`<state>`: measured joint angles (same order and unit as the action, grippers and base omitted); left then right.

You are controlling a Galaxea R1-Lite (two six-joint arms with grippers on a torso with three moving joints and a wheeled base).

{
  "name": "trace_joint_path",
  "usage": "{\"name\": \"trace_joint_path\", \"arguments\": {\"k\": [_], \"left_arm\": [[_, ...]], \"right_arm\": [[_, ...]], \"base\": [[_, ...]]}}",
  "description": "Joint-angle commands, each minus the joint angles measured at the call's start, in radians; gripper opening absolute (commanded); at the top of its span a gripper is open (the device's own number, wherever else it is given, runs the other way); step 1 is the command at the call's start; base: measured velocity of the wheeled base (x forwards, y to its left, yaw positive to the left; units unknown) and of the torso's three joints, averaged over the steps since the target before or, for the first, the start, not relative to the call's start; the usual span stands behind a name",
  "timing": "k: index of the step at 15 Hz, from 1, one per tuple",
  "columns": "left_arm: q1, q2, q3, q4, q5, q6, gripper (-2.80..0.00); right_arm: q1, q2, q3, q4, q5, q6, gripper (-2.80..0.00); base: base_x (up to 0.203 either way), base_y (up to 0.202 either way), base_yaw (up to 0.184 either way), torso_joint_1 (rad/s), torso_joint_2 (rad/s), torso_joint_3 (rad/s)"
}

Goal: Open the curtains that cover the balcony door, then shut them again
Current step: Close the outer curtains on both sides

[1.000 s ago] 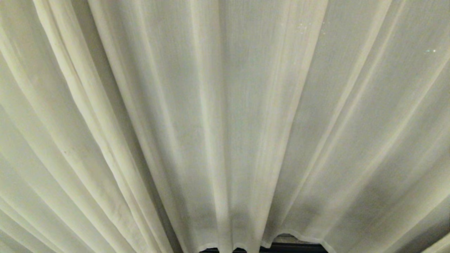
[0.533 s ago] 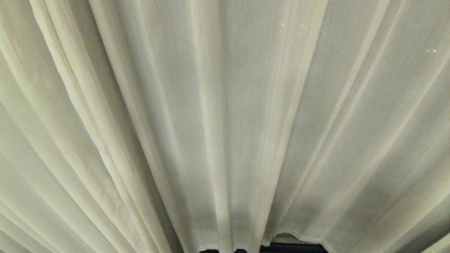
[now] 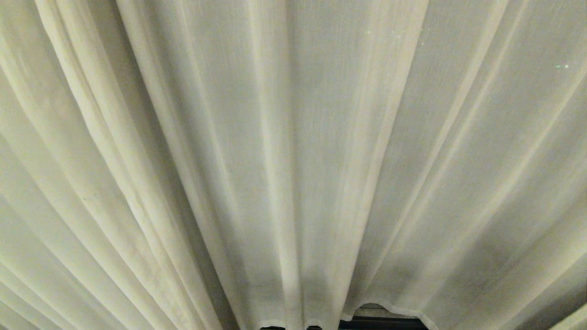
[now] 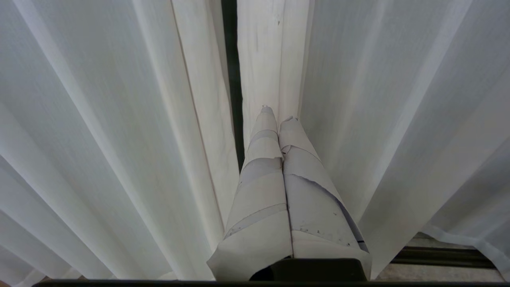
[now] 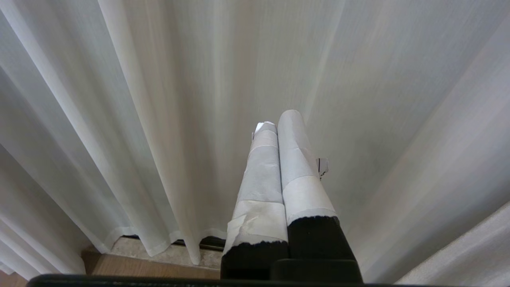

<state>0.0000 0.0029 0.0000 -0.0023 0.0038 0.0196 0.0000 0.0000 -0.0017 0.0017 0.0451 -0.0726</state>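
Observation:
Off-white sheer curtains [image 3: 293, 160] hang shut in long pleats and fill the head view; neither gripper shows there. In the left wrist view my left gripper [image 4: 279, 113] is shut and empty, its tape-wrapped fingers pressed together. Its tips sit just beside a narrow dark slit [image 4: 235, 99] where two curtain edges meet. My right gripper [image 5: 277, 119] is also shut on nothing, close in front of unbroken curtain folds [image 5: 159, 119]. The balcony door is hidden behind the cloth, apart from that slit and a dark strip under the hem [image 3: 380, 323].
Below the curtain hem lie a dark floor track [image 5: 207, 241], a pale stone sill [image 5: 175, 255] and a strip of wooden floor [image 5: 151, 269]. The same track shows in the left wrist view [image 4: 442, 257].
The pleats at the left of the head view have swayed slightly leftward. Nothing else differs.

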Motion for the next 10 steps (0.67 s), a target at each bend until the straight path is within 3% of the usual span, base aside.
{"name": "trace_joint_path", "arguments": {"k": [1, 10], "left_arm": [[0.0, -0.003, 0.0, -0.001, 0.001, 0.0, -2.8], [0.0, -0.003, 0.0, -0.001, -0.002, 0.013, -2.8]], "right_arm": [[0.0, 0.002, 0.0, 0.0, 0.001, -0.001, -2.8], [0.0, 0.002, 0.0, 0.0, 0.001, -0.001, -2.8]], "base": [[0.0, 0.0, 0.0, 0.0, 0.0, 0.0], [0.0, 0.0, 0.0, 0.0, 0.0, 0.0]]}}
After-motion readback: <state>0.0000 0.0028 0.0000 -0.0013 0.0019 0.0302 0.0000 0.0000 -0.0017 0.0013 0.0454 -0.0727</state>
